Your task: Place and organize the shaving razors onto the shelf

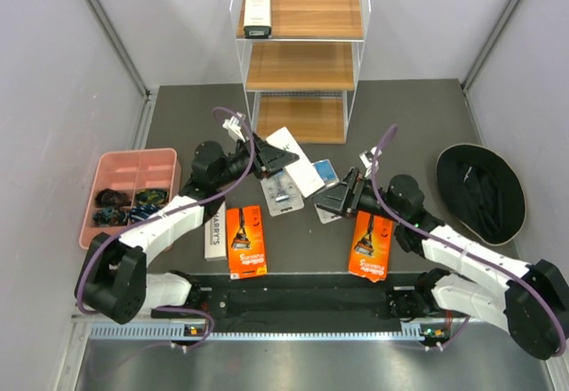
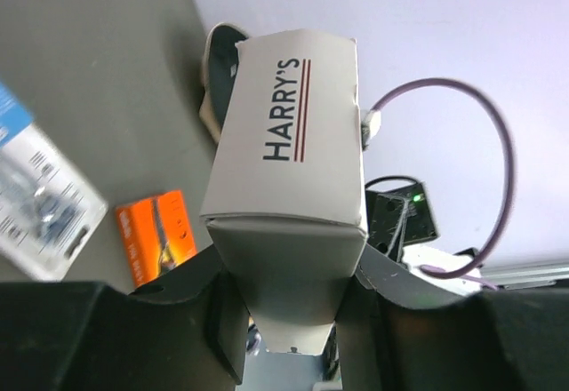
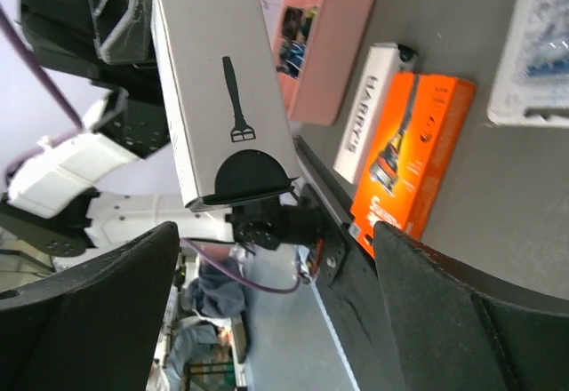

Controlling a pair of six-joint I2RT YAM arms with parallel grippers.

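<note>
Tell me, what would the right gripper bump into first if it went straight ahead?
Probably the white HARRY'S box that the left gripper holds up right before it, though depth is unclear.

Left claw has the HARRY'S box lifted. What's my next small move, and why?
Probably swing the left claw forward toward the shelf. It is shut on the lifted HARRY'S box, and the top tier holds only one white box, with bare wood beside it.

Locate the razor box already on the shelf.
In the top external view, the white razor box lies on the top wooden tier of the shelf, at its left end.
</note>
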